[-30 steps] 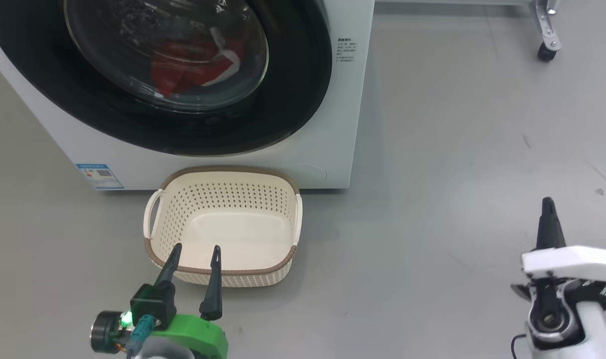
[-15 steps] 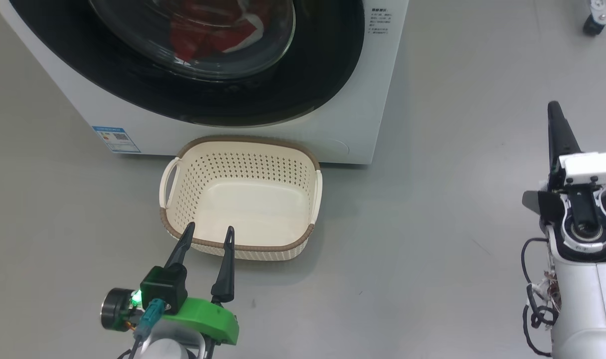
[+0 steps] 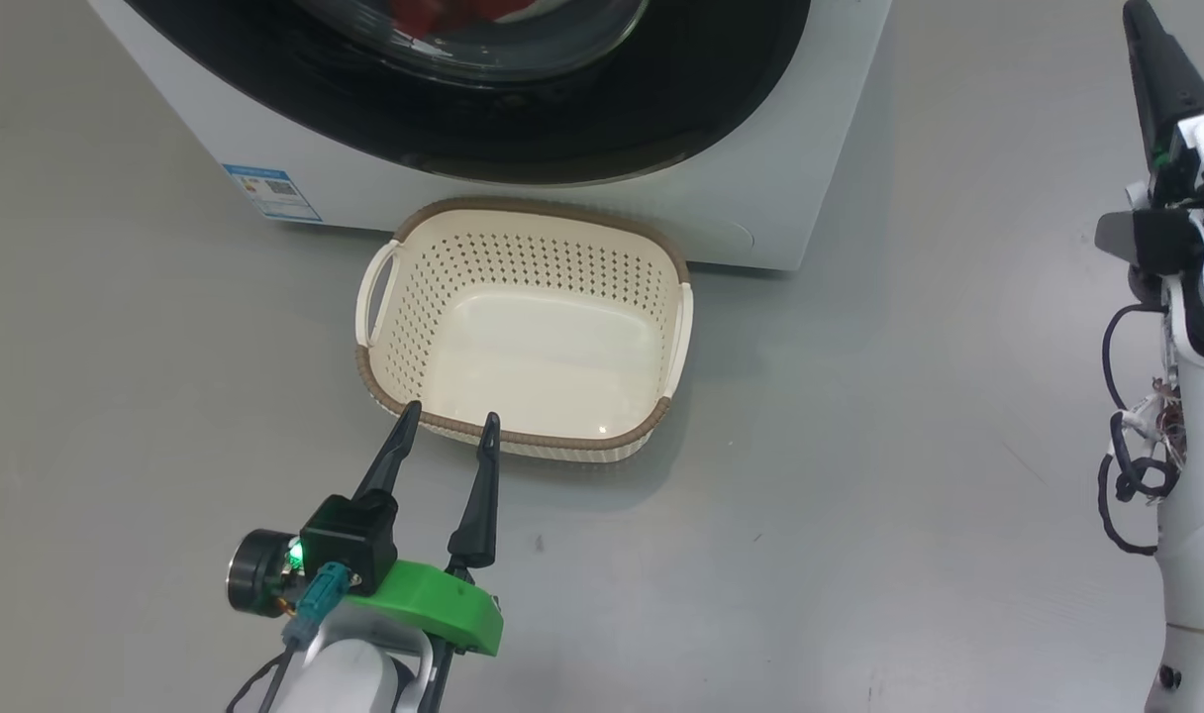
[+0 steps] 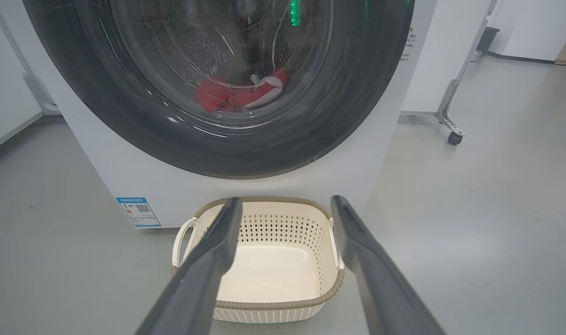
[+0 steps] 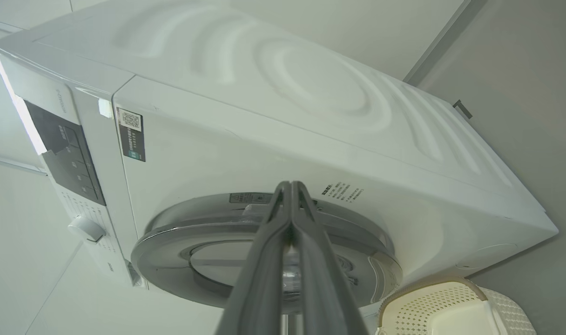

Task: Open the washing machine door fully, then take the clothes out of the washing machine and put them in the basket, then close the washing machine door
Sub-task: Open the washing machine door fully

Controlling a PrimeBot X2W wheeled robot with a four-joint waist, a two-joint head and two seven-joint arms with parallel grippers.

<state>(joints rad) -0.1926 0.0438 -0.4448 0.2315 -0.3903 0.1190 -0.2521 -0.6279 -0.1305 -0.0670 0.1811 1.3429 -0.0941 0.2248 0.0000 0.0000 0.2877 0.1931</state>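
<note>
- Left gripper (image 3: 450, 412): jaws wide and empty, tips over the near rim of the basket (image 3: 543, 204). We note a slight shift back toward that rim over the last second.
- Basket: empty, on the floor, far rim close against the foot of the washing machine (image 3: 751, 208).
- Washing machine door (image 3: 661, 129): shut, with the red clothes (image 4: 236, 95) lying behind its glass.
- Right gripper (image 3: 1142, 20): jaws pressed together, empty. It has risen from low at the right to door height and points at the door's rim.
- Head view: shifted whole, so our camera moved, not the things.
- We judge door-opening is only beginning; nothing is unloaded yet.
</note>
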